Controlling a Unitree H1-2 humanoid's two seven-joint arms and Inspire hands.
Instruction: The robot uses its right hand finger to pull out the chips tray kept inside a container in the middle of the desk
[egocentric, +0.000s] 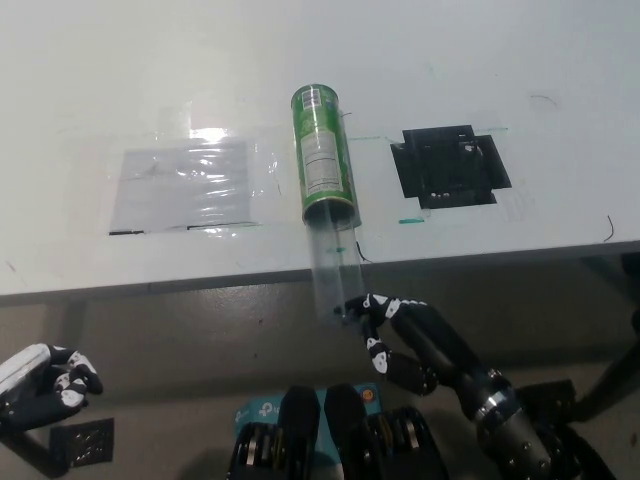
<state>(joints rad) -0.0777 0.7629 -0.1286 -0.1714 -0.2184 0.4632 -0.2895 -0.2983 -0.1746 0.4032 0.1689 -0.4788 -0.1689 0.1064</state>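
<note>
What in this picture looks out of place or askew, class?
The green can lies on its side, and its clear tray sticks out past the desk edge, unsupported, with the right hand at its end.

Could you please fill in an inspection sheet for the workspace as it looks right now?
Surface: white desk, front edge in view.
Job's things: green container lying on its side; clear tray drawn out past the desk edge.
Clutter: taped plastic sheet; black taped patch.
Hands: right hand with a fingertip at the tray's end; left hand resting low, holding nothing.
Cables: two thin dark wires near the desk's front edge.
Surroundings: floor below the desk.
</note>
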